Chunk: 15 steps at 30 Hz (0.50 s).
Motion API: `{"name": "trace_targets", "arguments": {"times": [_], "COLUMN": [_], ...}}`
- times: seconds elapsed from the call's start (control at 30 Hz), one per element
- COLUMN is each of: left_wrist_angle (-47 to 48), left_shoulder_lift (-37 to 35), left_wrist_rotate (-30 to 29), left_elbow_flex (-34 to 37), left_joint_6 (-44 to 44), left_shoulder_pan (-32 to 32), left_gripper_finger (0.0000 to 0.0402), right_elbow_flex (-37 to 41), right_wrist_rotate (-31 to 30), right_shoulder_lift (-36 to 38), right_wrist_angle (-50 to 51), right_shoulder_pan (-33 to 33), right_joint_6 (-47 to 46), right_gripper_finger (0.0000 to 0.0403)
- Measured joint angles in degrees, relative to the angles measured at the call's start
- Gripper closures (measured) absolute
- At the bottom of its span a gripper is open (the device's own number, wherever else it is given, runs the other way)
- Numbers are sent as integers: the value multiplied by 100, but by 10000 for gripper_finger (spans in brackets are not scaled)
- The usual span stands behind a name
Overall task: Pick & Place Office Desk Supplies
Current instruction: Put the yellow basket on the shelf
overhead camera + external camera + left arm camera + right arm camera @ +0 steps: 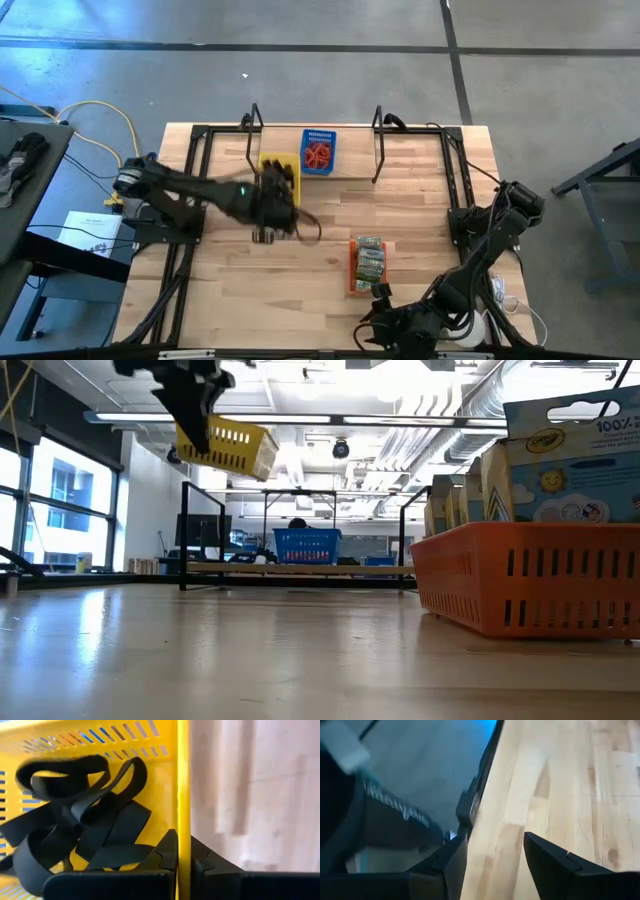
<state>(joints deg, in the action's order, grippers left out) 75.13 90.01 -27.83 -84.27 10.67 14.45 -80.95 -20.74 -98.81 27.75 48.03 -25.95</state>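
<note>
The left gripper (184,862) is pinching the wall of the yellow tray (228,446), lifting it tilted above the table (300,280), black loops (80,820) lying inside. Two more trays are standing nearby: a blue tray (318,150) holding red loops (317,156) and an orange tray (366,265). The right gripper (495,852) is waiting with fingers apart at the table's near edge.

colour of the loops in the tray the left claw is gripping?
Black loops, yellow tray; clearest in the left wrist view.
</note>
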Motion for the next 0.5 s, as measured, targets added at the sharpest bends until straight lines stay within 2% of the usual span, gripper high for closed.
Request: {"name": "trace_targets", "arguments": {"times": [0.23,0.5], "left_wrist_angle": [-61,-452], "left_shoulder_lift": [-232,-200], "left_wrist_rotate": [669,1537], "left_elbow_flex": [1,7], "left_joint_6": [-1678,-2880], "left_shoulder_pan": [-1581,-3125], "left_gripper_finger": [401,401], "right_elbow_flex": [0,2], "right_wrist_rotate": [-709,-782], "right_shoulder_lift": [-346,-771], "right_wrist_angle": [-473,-1260], "right_shoulder_pan": [-6,-126], "right_joint_6": [-889,-984], "right_gripper_finger": [220,220]}}
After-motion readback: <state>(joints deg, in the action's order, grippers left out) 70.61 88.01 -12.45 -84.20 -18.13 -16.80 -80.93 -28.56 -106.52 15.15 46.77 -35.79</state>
